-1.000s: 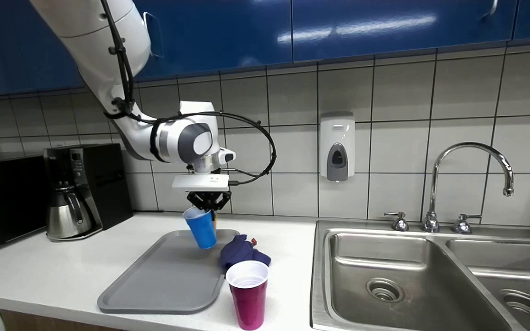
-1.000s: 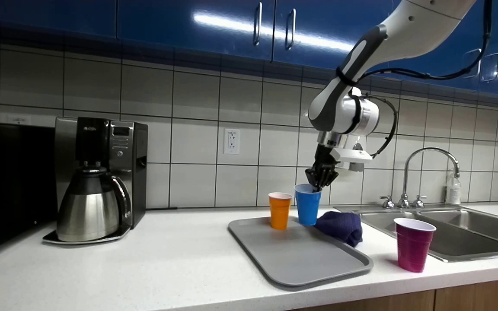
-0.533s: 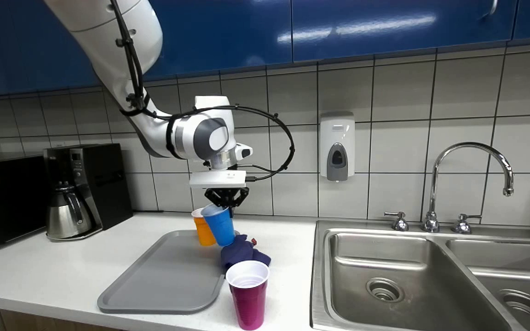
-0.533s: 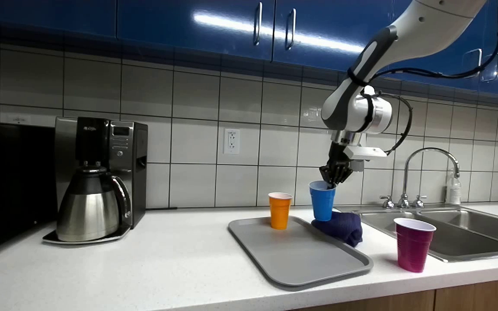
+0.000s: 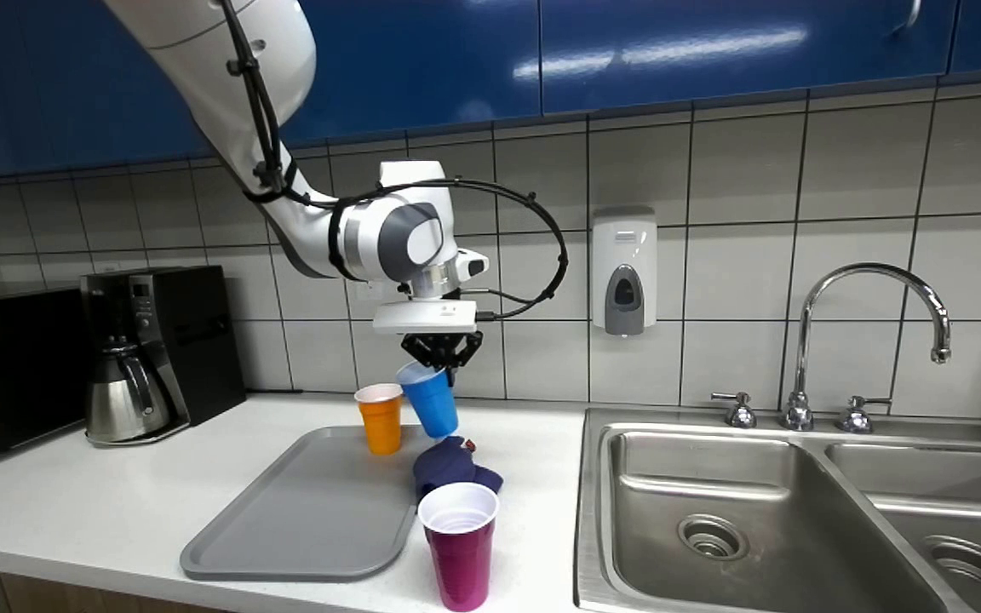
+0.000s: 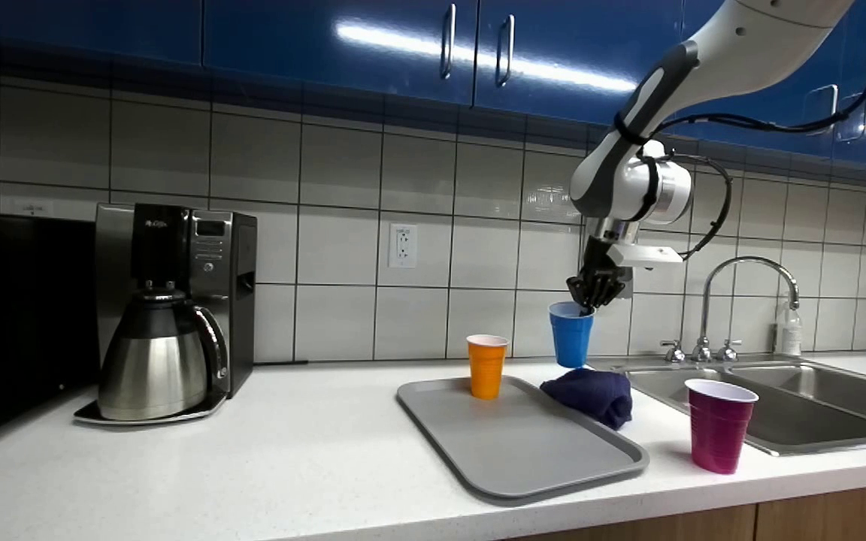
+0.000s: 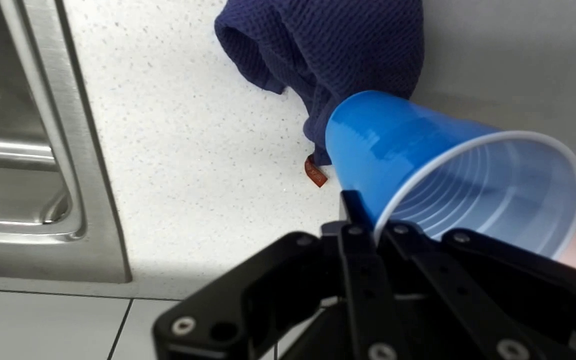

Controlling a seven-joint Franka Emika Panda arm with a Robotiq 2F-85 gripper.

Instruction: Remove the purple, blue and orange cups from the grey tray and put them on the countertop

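Blue cup [image 6: 570, 342] in tow, the claw [image 5: 450, 372] had moved over the last second toward the sink [image 5: 594, 511] and a little upward, away from the back corner of the grey tray [image 6: 538, 451]. The claw's fingers were pinching the cup's wall at the rim, one outside and the other apparently within the mouth. The cup hung tilted, its base above the dark purple cloth [image 6: 591, 394]; whether the two touched could not be told. The orange cup [image 5: 382, 426], mostly hidden in an exterior view a second earlier, had come into sight there, upright on the tray. The purple cup [image 6: 720, 432] had stayed upright on the countertop [image 6: 290, 458], so in my judgement the job was mid-transfer on the blue cup, with the orange one left.

The blue cup was glossy, tapered plastic with a rolled white rim and a pale inside ribbed in rings, thin enough, I judged, to flex under the pinch. The cloth was waffle-woven and bunched at the tray's edge, with a small rust-red tag [image 7: 315, 171]. The tray was matte, rounded at its corners and low at its rim. Fine specks ran through the white countertop, and the sink's steel had a brushed sheen.
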